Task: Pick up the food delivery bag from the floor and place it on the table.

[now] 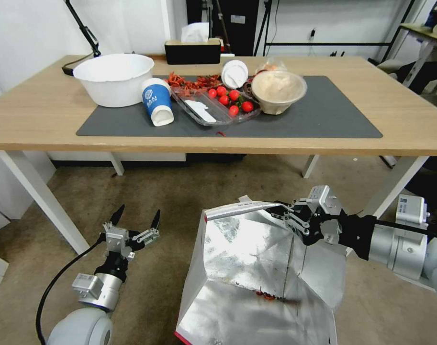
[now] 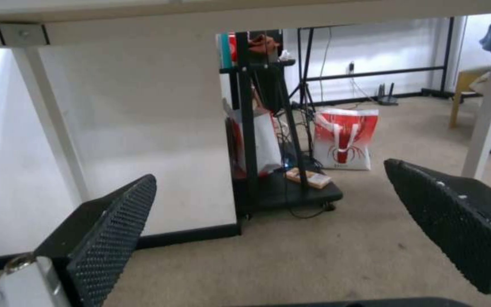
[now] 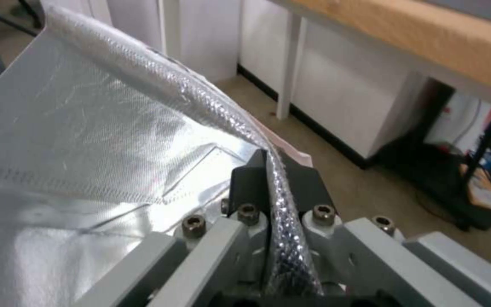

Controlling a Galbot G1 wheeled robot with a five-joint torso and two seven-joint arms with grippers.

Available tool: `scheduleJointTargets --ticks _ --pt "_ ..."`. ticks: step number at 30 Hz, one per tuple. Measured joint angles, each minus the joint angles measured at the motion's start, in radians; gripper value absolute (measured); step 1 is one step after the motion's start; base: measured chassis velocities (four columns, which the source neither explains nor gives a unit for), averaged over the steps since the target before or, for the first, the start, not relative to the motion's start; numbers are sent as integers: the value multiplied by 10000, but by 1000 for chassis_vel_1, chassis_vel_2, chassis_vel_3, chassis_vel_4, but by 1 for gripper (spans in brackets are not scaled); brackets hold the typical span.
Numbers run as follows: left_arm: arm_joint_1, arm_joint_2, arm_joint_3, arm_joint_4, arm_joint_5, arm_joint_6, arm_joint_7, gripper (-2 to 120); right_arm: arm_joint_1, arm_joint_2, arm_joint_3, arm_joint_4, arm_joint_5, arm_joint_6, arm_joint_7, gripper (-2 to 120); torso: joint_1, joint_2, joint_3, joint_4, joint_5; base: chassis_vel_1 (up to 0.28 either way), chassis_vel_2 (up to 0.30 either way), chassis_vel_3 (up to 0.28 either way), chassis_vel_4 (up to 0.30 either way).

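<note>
The right gripper [image 1: 281, 211] is positioned in front of the bench [image 1: 46, 115], below the level of its top, with its jaws closed on the upper rim of the food delivery bag [image 1: 247, 268]. In the right wrist view, the foil-lined rim of the food delivery bag [image 3: 143, 128] passes between the two black fingers [image 3: 245, 179] of the right gripper [image 3: 274, 170] and is clamped there. The bag stands open, its mouth facing upward, exposing the silver foil lining; a small red scrap [image 1: 267, 295] lies inside near the bottom. A red edge of the outer wall is visible at the lower left corner of the bag. Whether the base of the bag rests on the floor [image 1: 170, 191] cannot be determined. The left gripper [image 1: 136, 220] is held low above the floor, to the left of the bag and apart from it, with its jaws spread wide and holding nothing. In the left wrist view, the two textured fingers [image 2: 115, 230] of the left gripper [image 2: 268, 234] stand well apart, with the floor [image 2: 325, 256] between them. On the bench, a dark grey mat [image 1: 323, 115] carries a white bowl [image 1: 114, 79], a blue-and-white cup [image 1: 157, 101] lying on its side, a clear tray [image 1: 216, 108] with cherry tomatoes [image 1: 230, 98], and a lidded bowl [image 1: 278, 91].
</note>
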Motion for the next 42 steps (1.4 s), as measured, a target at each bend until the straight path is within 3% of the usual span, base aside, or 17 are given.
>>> scheduleJointTargets --ticks 26,42 --pt "21 -25 -171 71 1 -16 -72 100 -26 -3 -33 0 176 213 -305 0 291 829 537 -1 1 0 0 0 0" --pt "-58 20 -197 106 -42 -14 -26 100 -35 -19 25 0 211 332 -348 0 626 1704 1078 -1 0 0 0 0 0"
